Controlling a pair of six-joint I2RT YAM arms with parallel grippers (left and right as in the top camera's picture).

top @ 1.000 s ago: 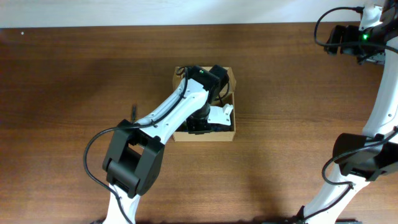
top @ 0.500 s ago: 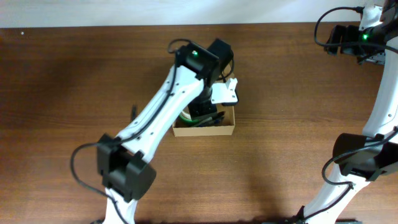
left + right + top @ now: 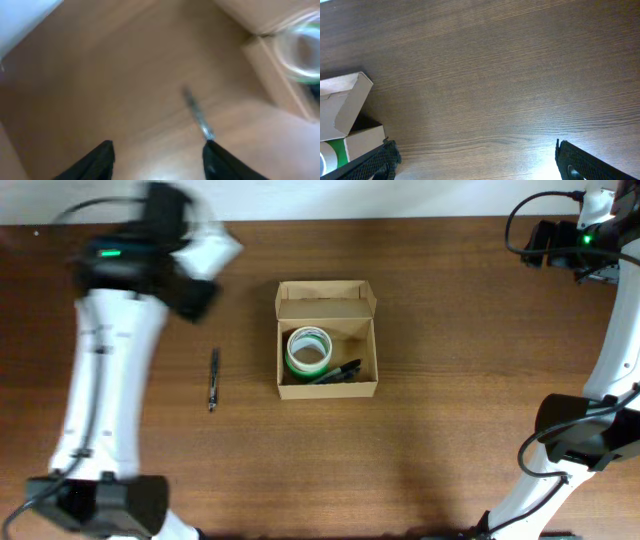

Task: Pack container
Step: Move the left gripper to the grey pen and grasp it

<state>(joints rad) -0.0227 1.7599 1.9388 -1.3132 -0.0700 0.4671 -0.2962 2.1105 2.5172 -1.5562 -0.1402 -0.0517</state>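
Though smeared by blur, the left arm rises at the table's 10 o'clock, and the left gripper (image 3: 159, 156) is spread and empty. At 2 o'clock the right gripper (image 3: 475, 162) gapes wide, holding nothing. The container (image 3: 328, 389) sits mid-table, lid back, holding a tape roll (image 3: 309, 350) and a partly hidden black marker (image 3: 338, 371). A pen (image 3: 213, 378) lies at its 9 o'clock.

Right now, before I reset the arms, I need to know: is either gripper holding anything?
Left gripper: open, holding nothing.
Right gripper: open wide, holding nothing.
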